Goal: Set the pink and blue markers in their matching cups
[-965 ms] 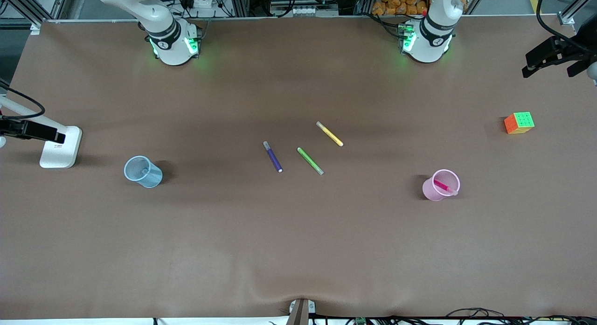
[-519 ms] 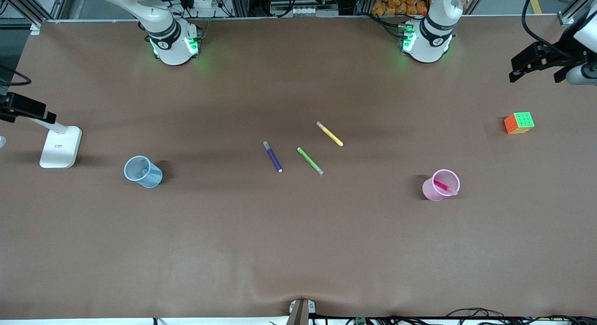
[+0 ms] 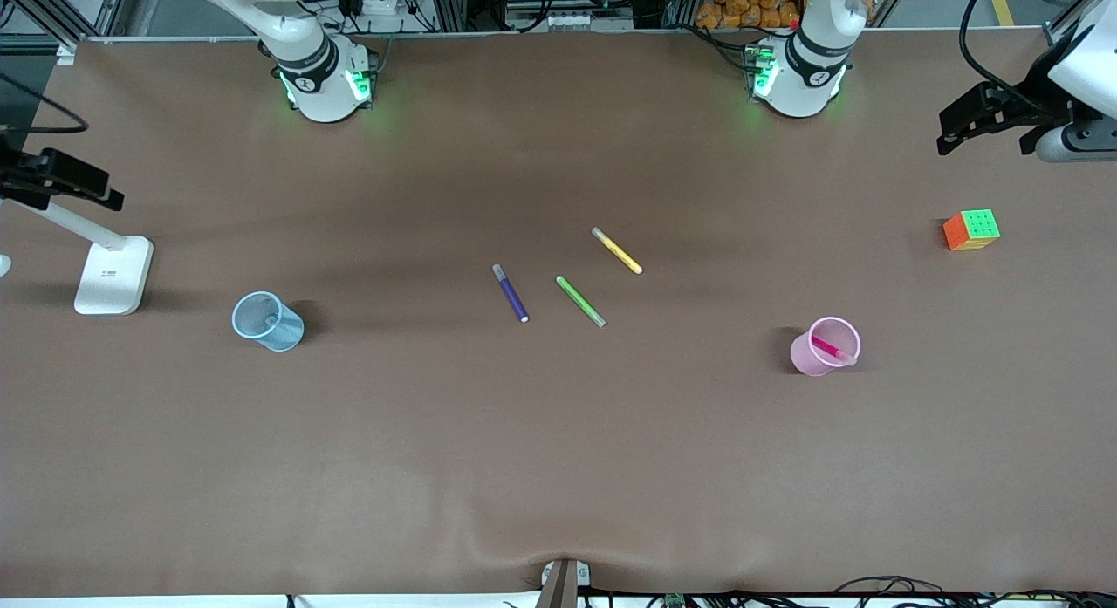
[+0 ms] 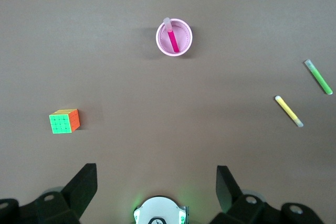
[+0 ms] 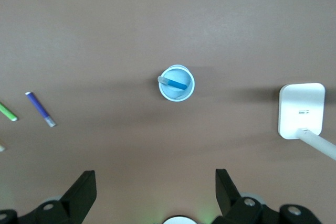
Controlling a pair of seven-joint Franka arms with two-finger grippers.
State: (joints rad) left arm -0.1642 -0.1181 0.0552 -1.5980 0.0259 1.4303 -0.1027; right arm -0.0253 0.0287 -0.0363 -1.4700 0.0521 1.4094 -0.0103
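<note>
The pink marker [image 3: 831, 348] leans inside the pink cup [image 3: 812, 357], toward the left arm's end of the table; both show in the left wrist view, marker [image 4: 171, 38] and cup [image 4: 185, 39]. The blue marker [image 5: 175, 83] lies inside the pale blue cup [image 5: 185, 92]; in the front view the cup [image 3: 266, 322] stands toward the right arm's end. My left gripper [image 3: 969, 124] [image 4: 156, 184] is open and empty, high over the table's edge near the cube. My right gripper [image 3: 87, 185] [image 5: 155, 187] is open and empty, high over the white stand.
A purple marker [image 3: 510, 292], a green marker [image 3: 580, 301] and a yellow marker [image 3: 617, 250] lie mid-table. A coloured cube [image 3: 971, 229] sits near the left arm's end. A white stand [image 3: 112, 272] stands near the right arm's end.
Both grippers have stayed high, empty, away from the cups. The right gripper moved toward the robots' side; the left gripper shifted slightly toward mid-table. Markers and cups have not moved.
</note>
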